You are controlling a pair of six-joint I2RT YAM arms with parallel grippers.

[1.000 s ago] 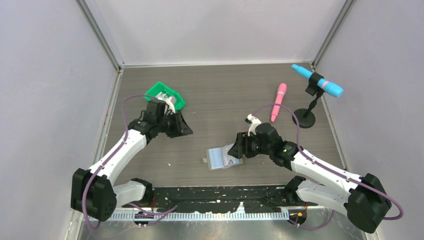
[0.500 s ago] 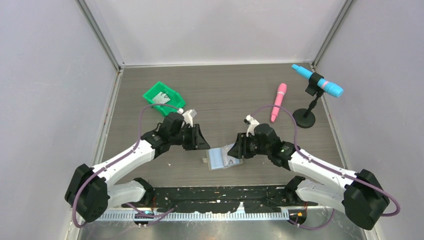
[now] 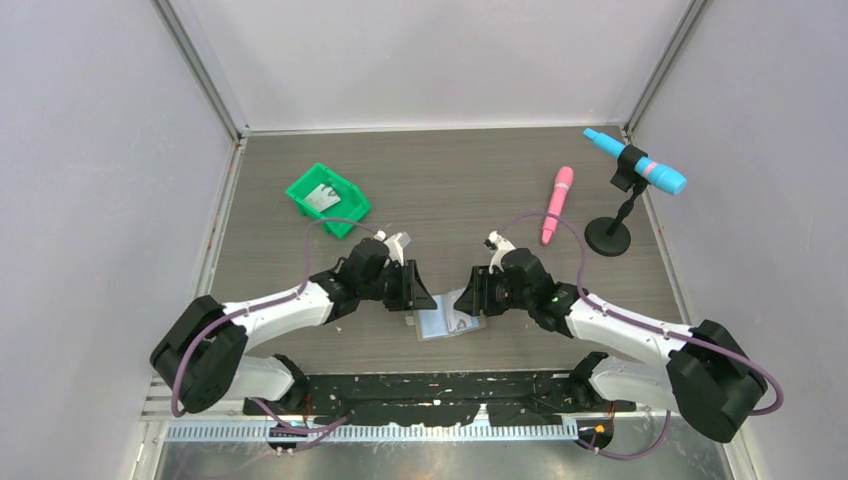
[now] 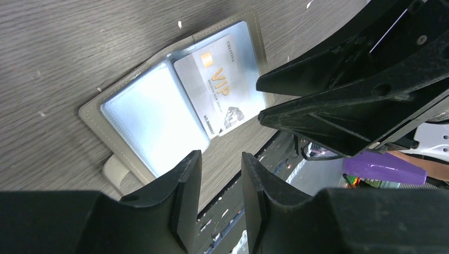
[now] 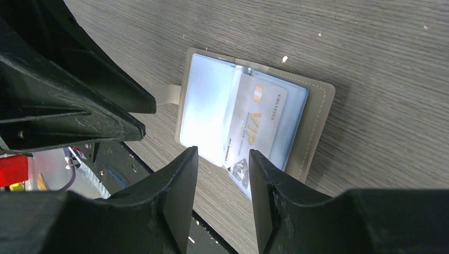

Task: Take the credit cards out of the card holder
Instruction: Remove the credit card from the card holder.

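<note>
The card holder lies open on the table near the front edge, with pale blue inner pockets and a small grey tab. One grey-white credit card printed "VIP" lies in its right pocket. It also shows in the right wrist view, inside the holder. My left gripper hovers open and empty just left of the holder. My right gripper hovers open and empty at its right side. In the wrist views the left gripper and the right gripper frame the holder's near edge.
A green bin at the back left holds a pale grey flat piece. A pink pen lies at the back right beside a black stand carrying a blue tube. The black front rail runs just below the holder.
My left arm has swung from over the green bin rightward and nearer, down to the holder's left side. My right gripper has stayed by the holder's right side, shifting slightly left.
</note>
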